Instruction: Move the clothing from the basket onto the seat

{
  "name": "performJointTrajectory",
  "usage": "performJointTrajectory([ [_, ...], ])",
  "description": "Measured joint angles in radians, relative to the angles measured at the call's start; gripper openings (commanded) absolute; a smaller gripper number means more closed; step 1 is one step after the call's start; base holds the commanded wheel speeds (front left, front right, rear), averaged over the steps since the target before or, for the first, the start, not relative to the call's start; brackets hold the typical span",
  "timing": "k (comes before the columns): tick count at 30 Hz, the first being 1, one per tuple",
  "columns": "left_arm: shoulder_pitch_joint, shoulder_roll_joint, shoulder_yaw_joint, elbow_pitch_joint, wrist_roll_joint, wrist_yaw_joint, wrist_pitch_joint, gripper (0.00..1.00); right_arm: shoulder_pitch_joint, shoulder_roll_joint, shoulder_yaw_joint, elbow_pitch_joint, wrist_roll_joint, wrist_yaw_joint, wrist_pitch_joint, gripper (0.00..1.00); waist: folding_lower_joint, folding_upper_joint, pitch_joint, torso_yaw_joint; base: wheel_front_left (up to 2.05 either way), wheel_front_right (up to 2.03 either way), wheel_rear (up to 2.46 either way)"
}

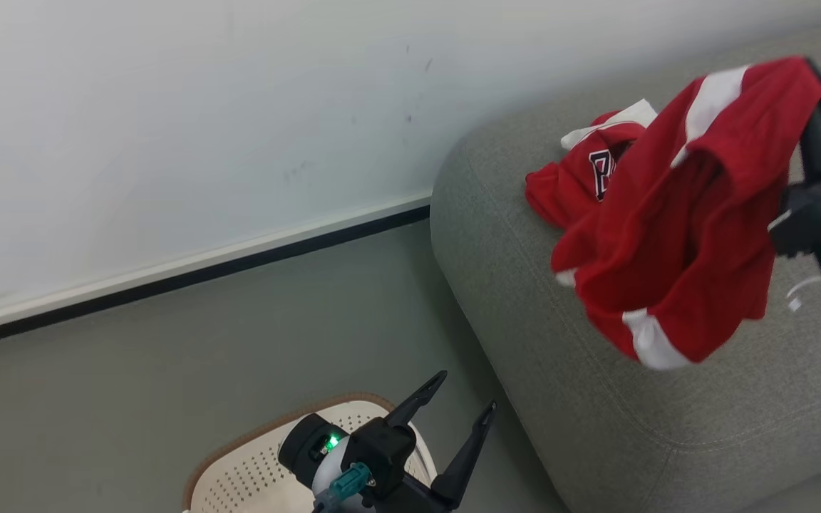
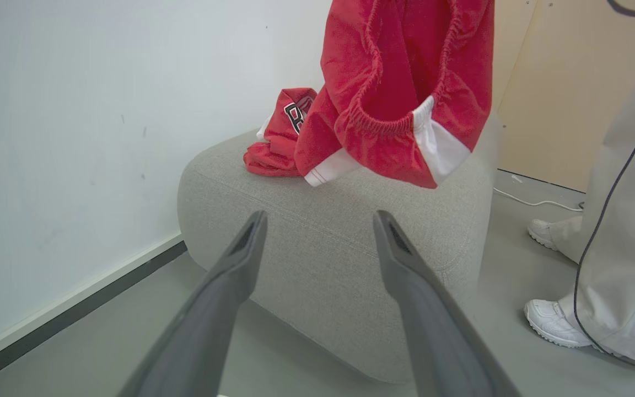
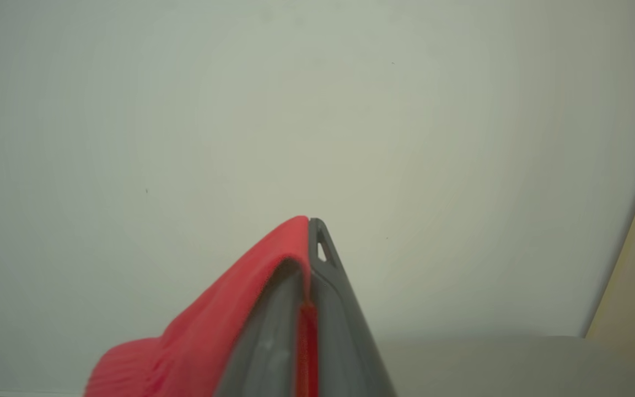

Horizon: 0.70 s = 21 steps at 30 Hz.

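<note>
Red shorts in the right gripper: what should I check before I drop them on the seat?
1. Right gripper shut on the red shorts: ok.
2. Shorts hanging over the seat, not the floor: ok.
3. Lettered garment already lying on the seat: ok.
4. Left gripper open, holding nothing, apart from the seat: ok.
5. Basket emptied: cannot tell, the left arm covers much of it.
6. Space beside the seat free: not ok, a person's shoes stand close by.
</note>
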Motion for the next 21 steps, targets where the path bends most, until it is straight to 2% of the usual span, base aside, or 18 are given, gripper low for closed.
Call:
performJointTrajectory([
  [2,-0.005,0.010,-0.002,-0.008,0.012,0.001,0.000,1.00,-0.068,-0.005,-0.019,0.027,0.002,0.001,0.010,0.00,0.0001,0.0000,0.022,0.006,0.00,0.00,0.00],
  [9,-0.044,0.041,0.004,-0.054,0.033,0.010,0.000,1.00,-0.278,-0.081,-0.085,0.136,-0.002,-0.001,0.044,0.00,0.0001,0.0000,0.104,0.041,0.00,0.00,0.00],
  [17,-0.071,0.089,0.022,-0.113,0.072,0.021,0.002,1.00,-0.428,-0.180,-0.114,0.240,-0.034,-0.010,0.072,0.00,0.0001,0.0000,0.201,0.094,0.00,0.00,0.00],
  [21,-0.094,0.115,0.035,-0.155,0.086,0.027,0.006,1.00,-0.497,-0.221,-0.129,0.290,-0.060,-0.028,0.085,0.00,0.0002,0.0000,0.267,0.124,0.00,0.00,0.00],
])
